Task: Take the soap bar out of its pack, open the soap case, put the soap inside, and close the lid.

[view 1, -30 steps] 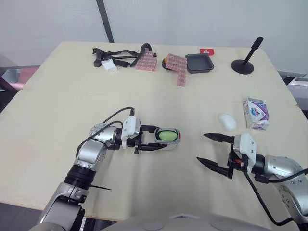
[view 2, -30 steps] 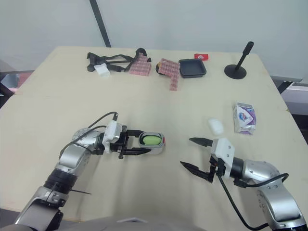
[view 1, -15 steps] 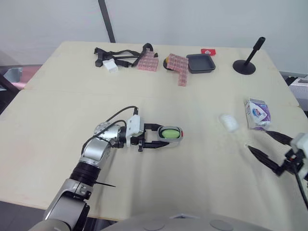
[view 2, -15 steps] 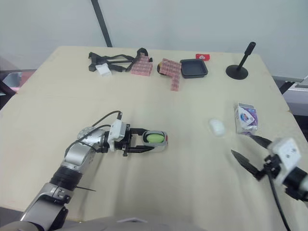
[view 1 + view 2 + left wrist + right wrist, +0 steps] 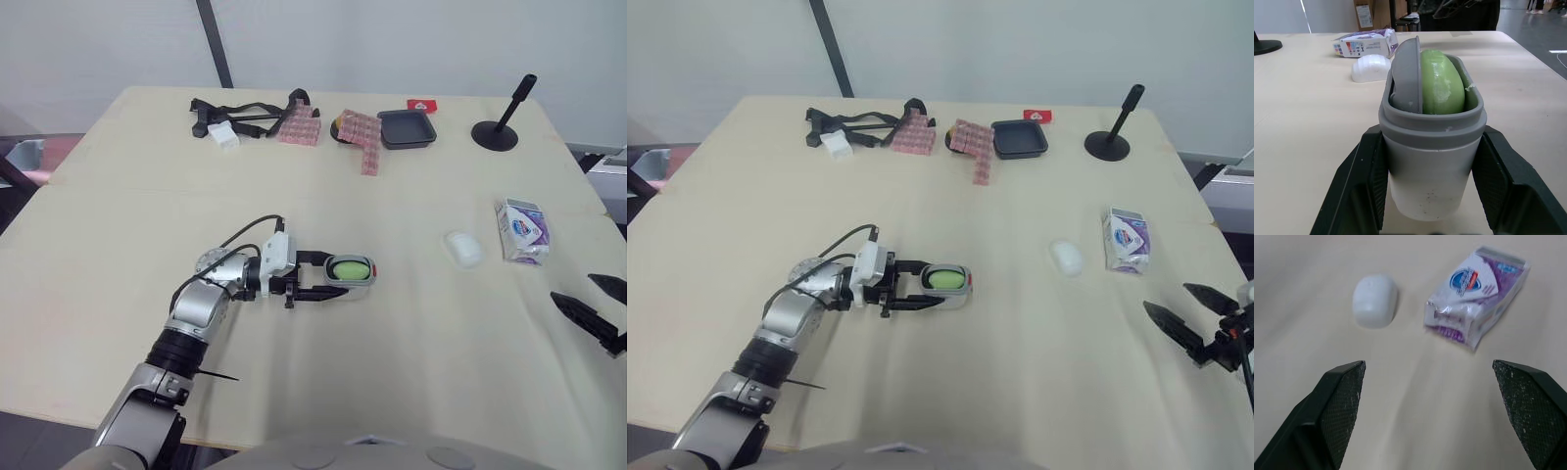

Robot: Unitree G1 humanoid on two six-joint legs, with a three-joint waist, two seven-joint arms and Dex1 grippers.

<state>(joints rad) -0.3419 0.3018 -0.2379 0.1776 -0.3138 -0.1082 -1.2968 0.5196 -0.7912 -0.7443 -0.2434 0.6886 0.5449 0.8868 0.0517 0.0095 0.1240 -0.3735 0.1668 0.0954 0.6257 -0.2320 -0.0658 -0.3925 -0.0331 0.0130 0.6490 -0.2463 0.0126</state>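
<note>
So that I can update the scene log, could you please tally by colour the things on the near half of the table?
Grey: 1, the soap case, held by the left gripper.
Green: 1, the bar inside it.
White: 1, the oval piece.
Purple and white: 1, the soap pack.
Total: 4.

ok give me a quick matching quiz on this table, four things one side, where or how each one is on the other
Things
1. green soap bar
2. purple and white soap pack
3. white oval piece
4. right tool

States
A. open, holding nothing
B. on the bare light wooden table, just left of the pack
C. inside the grey oval soap case gripped by the left tool
D. lying nearest the table's right edge

Pairs: 1-C, 2-D, 3-B, 4-A
</note>
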